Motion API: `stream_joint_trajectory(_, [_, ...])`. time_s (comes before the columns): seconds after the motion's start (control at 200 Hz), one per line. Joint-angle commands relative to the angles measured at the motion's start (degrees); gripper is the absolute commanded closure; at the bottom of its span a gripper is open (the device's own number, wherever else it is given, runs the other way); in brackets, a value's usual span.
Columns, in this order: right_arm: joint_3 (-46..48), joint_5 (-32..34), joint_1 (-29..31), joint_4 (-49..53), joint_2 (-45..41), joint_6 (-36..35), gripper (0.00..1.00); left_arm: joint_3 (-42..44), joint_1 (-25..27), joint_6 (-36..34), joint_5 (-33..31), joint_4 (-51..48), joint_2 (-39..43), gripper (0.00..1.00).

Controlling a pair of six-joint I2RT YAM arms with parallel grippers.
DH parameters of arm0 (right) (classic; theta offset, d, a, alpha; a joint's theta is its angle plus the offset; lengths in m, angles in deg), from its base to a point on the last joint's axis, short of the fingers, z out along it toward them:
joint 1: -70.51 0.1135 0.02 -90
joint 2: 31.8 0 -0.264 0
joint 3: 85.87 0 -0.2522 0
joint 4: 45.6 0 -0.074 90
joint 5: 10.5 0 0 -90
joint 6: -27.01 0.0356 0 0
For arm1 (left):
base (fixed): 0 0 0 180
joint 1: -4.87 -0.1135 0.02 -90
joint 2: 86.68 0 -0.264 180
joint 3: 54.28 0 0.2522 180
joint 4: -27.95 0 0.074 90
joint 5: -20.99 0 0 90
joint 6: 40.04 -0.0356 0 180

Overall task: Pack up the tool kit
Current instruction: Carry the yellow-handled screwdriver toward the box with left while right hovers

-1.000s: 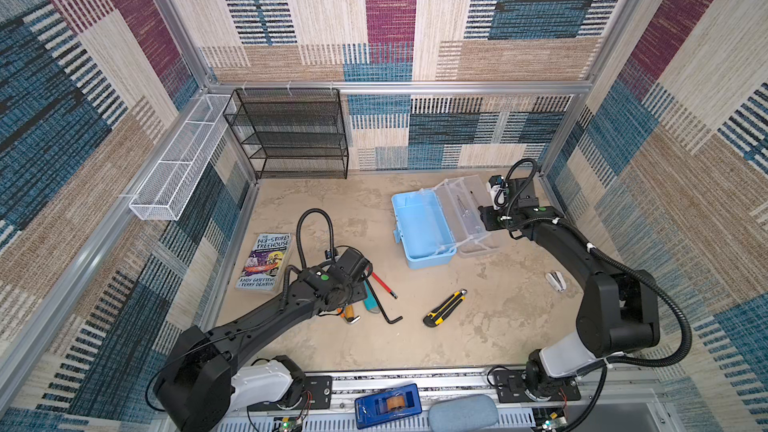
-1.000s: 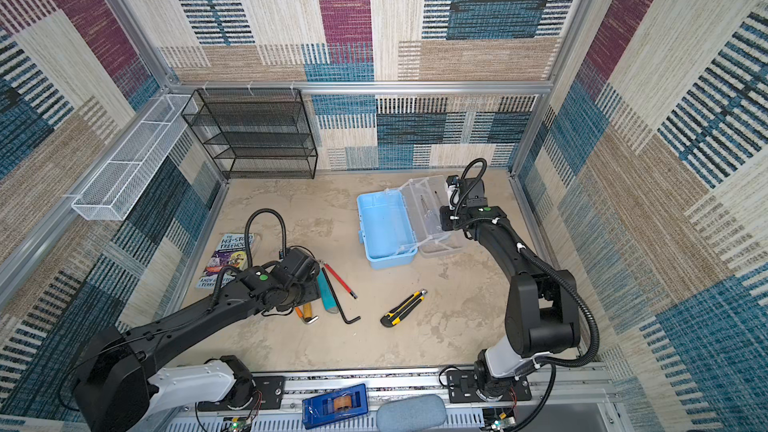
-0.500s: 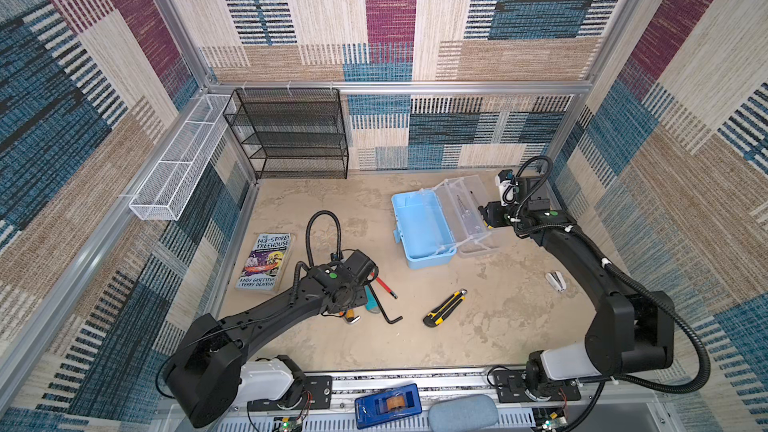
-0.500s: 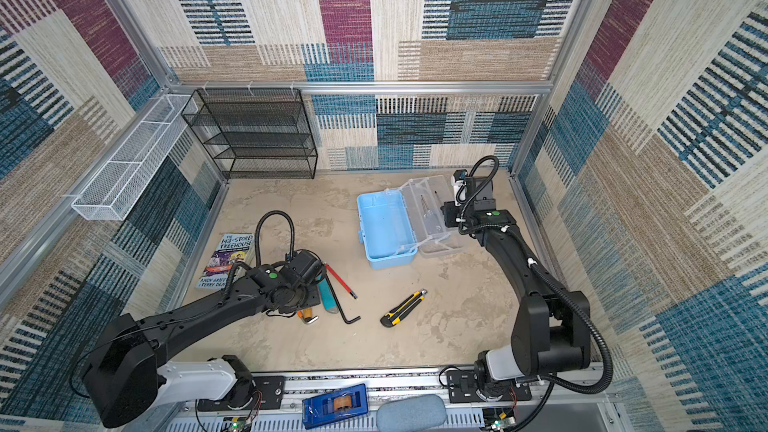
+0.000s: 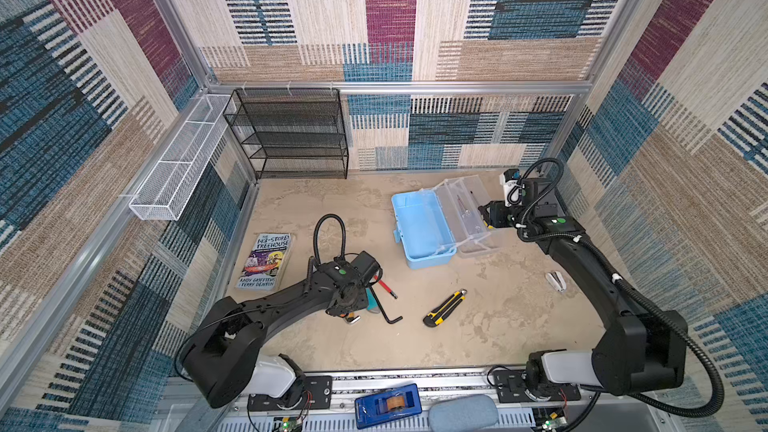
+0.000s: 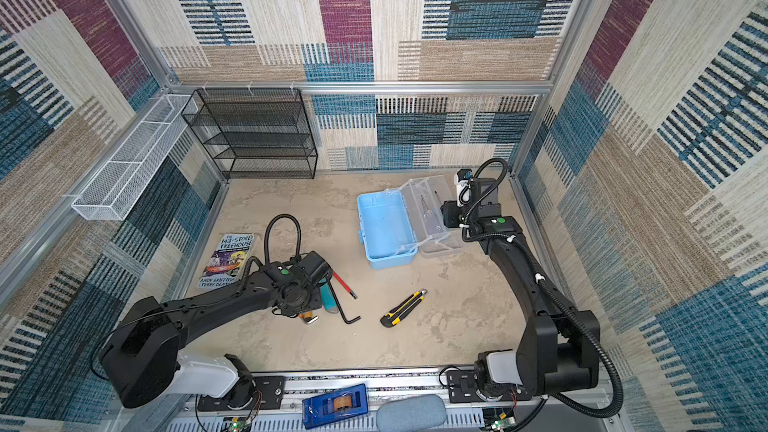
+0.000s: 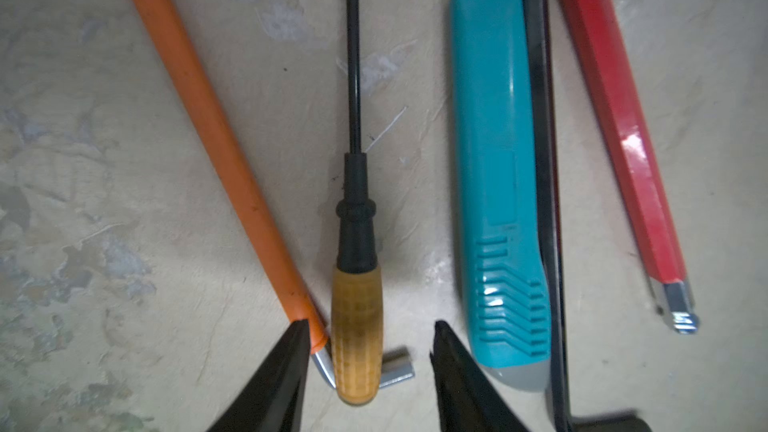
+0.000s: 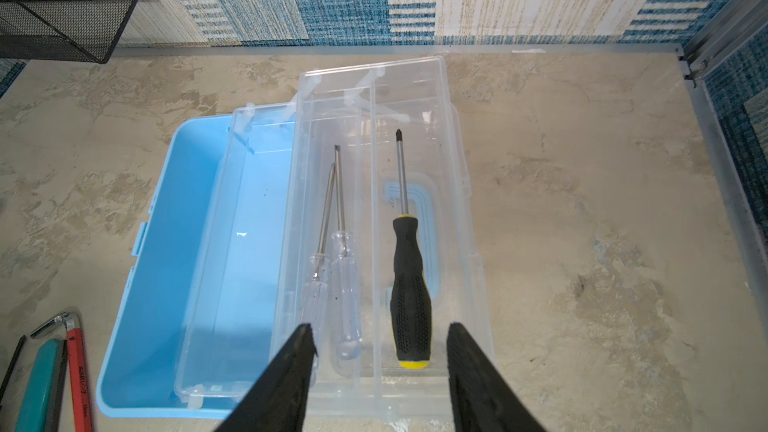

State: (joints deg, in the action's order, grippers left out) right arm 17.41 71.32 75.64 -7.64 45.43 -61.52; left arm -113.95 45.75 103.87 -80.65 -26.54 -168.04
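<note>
Closest to me, on the front rail, sits a dark blue tape dispenser. Just beyond it the left gripper hangs low over a cluster of tools on the sandy tabletop. Its fingers are spread to either side of the wooden-handled screwdriver, with a gap on both sides. An orange hex key slants just beside that handle. On the handle's other side lie a teal utility knife, a black hex key against it, and then a red hex key. A yellow-and-black utility knife lies apart, toward the middle, and a book rests near the left wall.

Farther back the pale blue case stands open, with its clear tray folded out alongside. A black-handled screwdriver lies in one compartment and two clear-handled screwdrivers in the next. The right gripper hovers over the tray, its fingers parted and gripping nothing. A black wire rack stands against the back wall.
</note>
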Motion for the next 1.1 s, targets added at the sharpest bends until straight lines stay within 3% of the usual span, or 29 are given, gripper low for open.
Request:
stream_joint_trajectory(0.0, [0.5,-0.3,0.0,-1.6,-0.8,0.7,0.45,0.3,-0.2,0.1,1.1,0.9,-1.9,0.51])
stream_joint_trajectory(0.125, [0.6,-0.4,0.0,-1.6,-1.3,0.7,0.45,1.0,-0.3,0.6,2.2,2.1,-3.4,0.55])
stream_joint_trajectory(0.28, [0.4,-0.4,0.0,-1.4,-1.6,0.6,0.45,1.9,-0.2,1.2,3.0,3.6,-3.4,0.67])
stream_joint_trajectory(0.32, [0.4,-0.5,0.0,-1.4,-1.6,0.7,0.45,1.9,-0.2,1.0,2.9,3.5,-3.3,0.74])
stream_joint_trajectory(0.701, [1.9,-3.0,0.0,-2.5,-2.7,1.6,0.45,-1.4,-0.1,-1.1,0.7,-1.0,0.8,0.93])
stream_joint_trajectory(0.926, [5.7,-16.3,0.0,-8.7,-6.4,6.6,0.42,-8.5,0.6,-5.0,-1.4,-2.2,4.6,0.96])
stream_joint_trajectory(1.097, [9.3,-25.4,0.6,-14.9,-7.1,15.6,0.44,-18.4,3.1,-12.7,-1.1,-1.4,1.1,0.96])
